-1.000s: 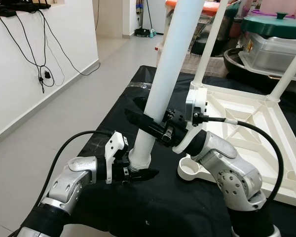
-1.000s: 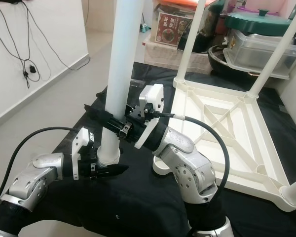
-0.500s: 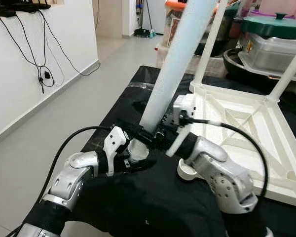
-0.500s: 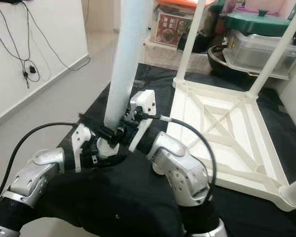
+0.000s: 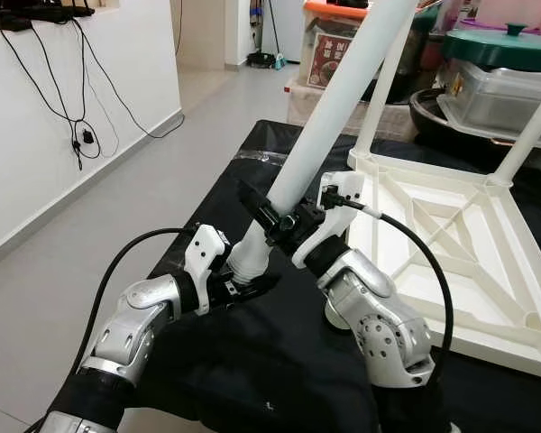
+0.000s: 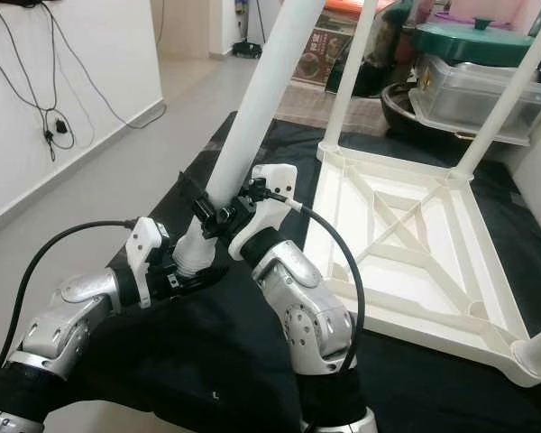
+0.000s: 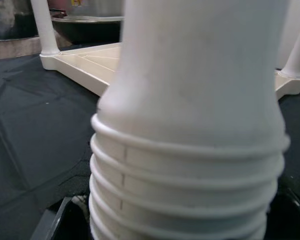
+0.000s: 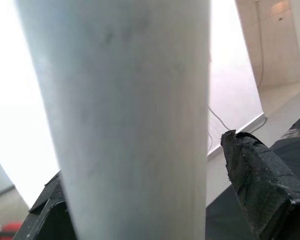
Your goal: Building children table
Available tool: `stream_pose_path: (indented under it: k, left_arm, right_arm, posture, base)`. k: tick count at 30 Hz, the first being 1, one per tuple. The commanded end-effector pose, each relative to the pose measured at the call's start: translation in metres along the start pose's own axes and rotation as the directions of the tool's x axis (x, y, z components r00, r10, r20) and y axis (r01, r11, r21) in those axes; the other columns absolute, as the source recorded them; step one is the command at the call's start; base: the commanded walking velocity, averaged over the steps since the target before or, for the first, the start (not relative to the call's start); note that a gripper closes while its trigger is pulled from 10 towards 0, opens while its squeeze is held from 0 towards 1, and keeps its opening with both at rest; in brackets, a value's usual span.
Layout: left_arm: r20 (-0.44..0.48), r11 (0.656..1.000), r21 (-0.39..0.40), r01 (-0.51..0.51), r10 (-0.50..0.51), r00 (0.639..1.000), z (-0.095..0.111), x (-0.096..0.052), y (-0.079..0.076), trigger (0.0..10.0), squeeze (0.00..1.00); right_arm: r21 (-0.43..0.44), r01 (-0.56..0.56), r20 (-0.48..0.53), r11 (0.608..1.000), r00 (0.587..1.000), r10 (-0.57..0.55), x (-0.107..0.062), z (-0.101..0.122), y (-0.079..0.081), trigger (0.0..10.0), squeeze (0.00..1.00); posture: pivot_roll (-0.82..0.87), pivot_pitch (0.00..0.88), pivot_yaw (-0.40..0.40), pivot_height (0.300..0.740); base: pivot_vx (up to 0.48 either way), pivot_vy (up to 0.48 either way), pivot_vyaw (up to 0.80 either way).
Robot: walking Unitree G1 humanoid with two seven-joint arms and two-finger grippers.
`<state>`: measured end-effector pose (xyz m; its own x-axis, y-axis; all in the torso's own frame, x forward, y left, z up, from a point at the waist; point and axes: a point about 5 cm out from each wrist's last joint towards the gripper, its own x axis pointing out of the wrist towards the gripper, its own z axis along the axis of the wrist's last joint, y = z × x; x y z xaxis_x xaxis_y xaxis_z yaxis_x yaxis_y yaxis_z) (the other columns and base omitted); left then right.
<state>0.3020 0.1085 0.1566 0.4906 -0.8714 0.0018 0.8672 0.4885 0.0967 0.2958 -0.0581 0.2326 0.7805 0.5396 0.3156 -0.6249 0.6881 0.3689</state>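
A long white table leg (image 5: 329, 117) leans up and to the right over the black cloth, its threaded end (image 7: 190, 170) down. My left gripper (image 5: 246, 280) is shut on that threaded end, black fingers (image 7: 60, 225) on both sides of it. My right gripper (image 5: 275, 216) is open around the leg's shaft (image 8: 125, 125) a little higher, one finger (image 8: 260, 180) showing beside it. The white table top (image 5: 460, 262) lies upside down to the right. Two fitted legs (image 5: 383, 81) rise from its far corners.
A black cloth (image 5: 252, 379) covers the work surface. Storage boxes and a pot with a green lid (image 5: 505, 45) stand behind the table top. On the left are grey floor and a white wall with hanging cables (image 5: 77, 135).
The leg has tipped from near upright to a stronger lean to the right. My right arm has drawn in towards the left gripper. Only the left gripper keeps hold.
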Motion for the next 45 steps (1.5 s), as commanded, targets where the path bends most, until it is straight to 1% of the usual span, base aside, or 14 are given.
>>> stream_pose_path:
  k: [1, 5, 6, 7, 8, 17, 28, 29, 31, 36, 41, 43, 44, 45]
  left_arm:
    - [-0.009, 0.999, 0.02, 0.05, -0.049, 0.999, -0.003, 0.006, -0.009, 10.0, 0.0]
    - [-0.012, 0.999, 0.02, 0.048, -0.048, 0.999, -0.003, 0.005, -0.008, 10.0, 0.0]
    - [-0.018, 0.999, 0.023, 0.046, -0.046, 0.999, -0.004, 0.004, -0.007, 10.0, 0.0]
    - [-0.018, 0.999, 0.023, 0.046, -0.046, 0.999, -0.004, 0.004, -0.007, 10.0, 0.0]
    - [-0.024, 0.999, 0.026, 0.044, -0.044, 0.999, -0.004, 0.003, -0.005, 10.0, 0.0]
    - [-0.052, 0.999, 0.041, 0.036, -0.033, 0.998, -0.007, -0.003, -0.001, 10.0, 0.0]
    - [-0.068, 0.998, 0.057, 0.013, -0.009, 0.998, -0.009, -0.01, 0.003, 10.0, 0.0]
    - [-0.059, 0.998, 0.054, -0.012, 0.016, 0.998, -0.009, -0.011, 0.006, 10.0, 0.94]
    - [-0.039, 0.998, 0.05, -0.027, 0.029, 0.999, -0.007, -0.012, 0.007, 10.0, 1.0]
    - [-0.014, 0.999, 0.037, -0.032, 0.032, 0.999, -0.003, -0.013, 0.009, 10.0, 1.0]
    - [0.042, 1.0, -0.006, -0.025, 0.025, 0.999, 0.003, -0.017, 0.005, 10.0, 1.0]
    - [0.062, 0.999, -0.052, -0.005, 0.008, 0.998, 0.004, -0.026, -0.001, 10.0, 1.0]
    - [0.062, 0.999, -0.052, -0.005, 0.008, 0.998, 0.004, -0.026, -0.001, 10.0, 1.0]
    - [0.053, 0.998, -0.064, 0.007, -0.003, 0.999, 0.002, -0.031, -0.004, 10.0, 1.0]
  right_arm:
    - [0.023, 0.011, 0.024, 1.0, 1.0, -0.012, -0.002, 0.001, 0.0, 8.3, 0.0]
    - [0.029, 0.004, 0.027, 1.0, 1.0, -0.005, -0.002, 0.001, 0.001, 8.3, 0.0]
    - [0.037, -0.008, 0.022, 0.999, 1.0, 0.007, -0.003, 0.0, 0.003, 1.4, 0.0]
    - [0.037, -0.008, 0.022, 0.999, 1.0, 0.007, -0.003, 0.0, 0.003, 1.4, 0.0]
    - [0.046, -0.02, 0.016, 0.999, 1.0, 0.02, -0.004, 0.0, 0.005, 0.0, 0.0]
    - [0.043, -0.098, -0.024, 0.994, 0.995, 0.099, -0.012, -0.001, 0.009, 0.0, 0.0]
    - [0.029, -0.101, -0.031, 0.994, 0.994, 0.102, -0.016, 0.0, 0.006, 0.0, 0.0]
    - [0.022, -0.092, -0.026, 0.996, 0.995, 0.093, -0.016, 0.001, 0.005, 0.0, 0.0]
    - [0.016, -0.085, -0.023, 0.996, 0.996, 0.086, -0.016, 0.001, 0.004, 0.0, 0.0]
    - [-0.007, -0.075, -0.02, 0.997, 0.997, 0.075, -0.017, 0.002, 0.002, 0.0, 0.0]
    - [-0.077, -0.039, -0.006, 0.996, 0.999, 0.038, -0.016, 0.009, -0.011, 0.0, 0.0]
    - [-0.189, 0.015, 0.018, 0.982, 1.0, -0.012, -0.015, 0.022, -0.033, 0.0, 0.0]
    - [-0.189, 0.015, 0.018, 0.982, 1.0, -0.012, -0.015, 0.022, -0.033, 0.0, 0.0]
    - [-0.234, 0.038, 0.025, 0.972, 0.999, -0.033, -0.015, 0.028, -0.044, 0.0, 0.0]
  posture:
    - [0.09, 0.0, -0.068, 0.74]
    - [0.09, 0.0, -0.067, 0.74]
    - [0.09, 0.0, -0.067, 0.74]
    - [0.09, 0.0, -0.067, 0.74]
    - [0.09, 0.0, -0.067, 0.74]
    - [0.09, 0.0, -0.07, 0.74]
    - [0.09, 0.0, -0.071, 0.74]
    - [0.09, 0.0, -0.069, 0.74]
    - [0.09, 0.0, -0.069, 0.74]
    - [0.09, 0.0, -0.068, 0.74]
    - [0.1, 0.0, -0.071, 0.74]
    - [0.1, 0.0, -0.074, 0.74]
    - [0.1, 0.0, -0.074, 0.74]
    - [0.11, 0.0, -0.076, 0.74]
  base:
    - [0.0, 0.0, 0.0]
    - [0.0, 0.0, 0.0]
    - [0.0, 0.0, 0.0]
    - [0.0, 0.0, 0.0]
    - [0.0, 0.0, 0.0]
    - [0.0, 0.0, 0.0]
    - [0.0, 0.0, 0.0]
    - [0.0, 0.0, 0.0]
    - [0.0, 0.0, 0.0]
    - [0.0, 0.0, 0.0]
    - [0.0, 0.0, 0.0]
    - [0.0, 0.0, 0.0]
    - [0.0, 0.0, 0.0]
    - [0.0, 0.0, 0.0]
